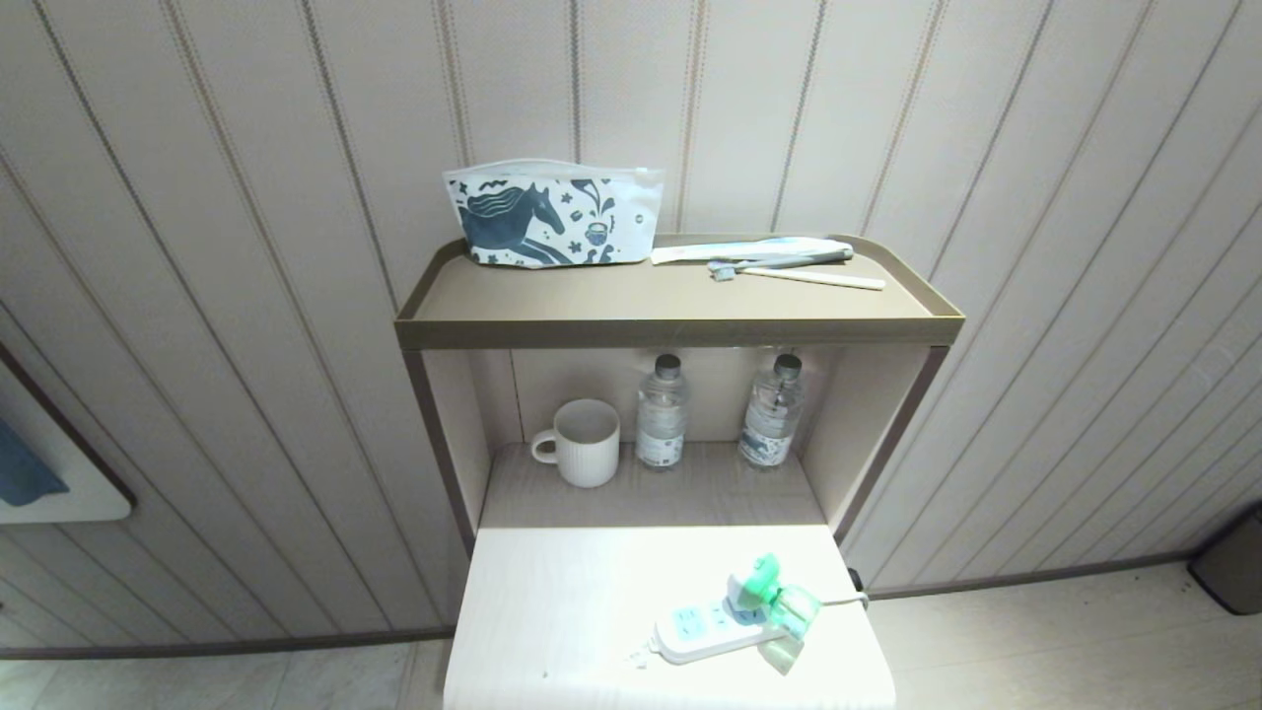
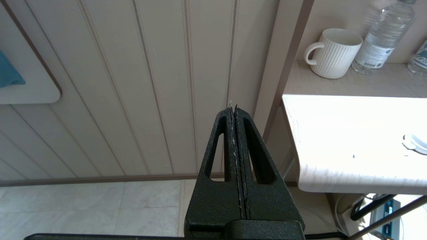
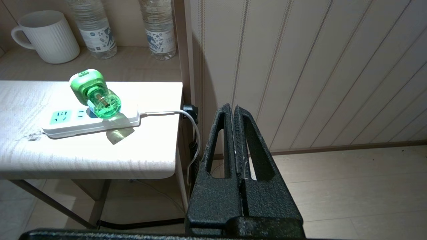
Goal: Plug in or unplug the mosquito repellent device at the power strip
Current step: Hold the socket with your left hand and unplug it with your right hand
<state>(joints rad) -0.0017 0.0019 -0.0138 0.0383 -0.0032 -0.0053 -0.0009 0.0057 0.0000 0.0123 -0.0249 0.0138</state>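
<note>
The white power strip (image 1: 705,628) (image 3: 63,121) lies on the pale table top near its front right corner, its thin cord leaving over the right edge. The mosquito repellent device (image 1: 769,595) (image 3: 95,93), green with a translucent green bottle, sits plugged into the strip, bottle pointing toward the front. Neither arm shows in the head view. My right gripper (image 3: 233,107) is held out nearly level, shut and empty, in front of the table's right edge. My left gripper (image 2: 233,108) is shut and empty off the table's left side.
A white ribbed mug (image 1: 582,444) and two clear water bottles (image 1: 662,412) stand in the recess behind the table top (image 1: 552,611). On the brown shelf (image 1: 680,330) above lie a horse-print pouch (image 1: 552,217) and toothbrushes (image 1: 789,268). A panelled wall stands behind.
</note>
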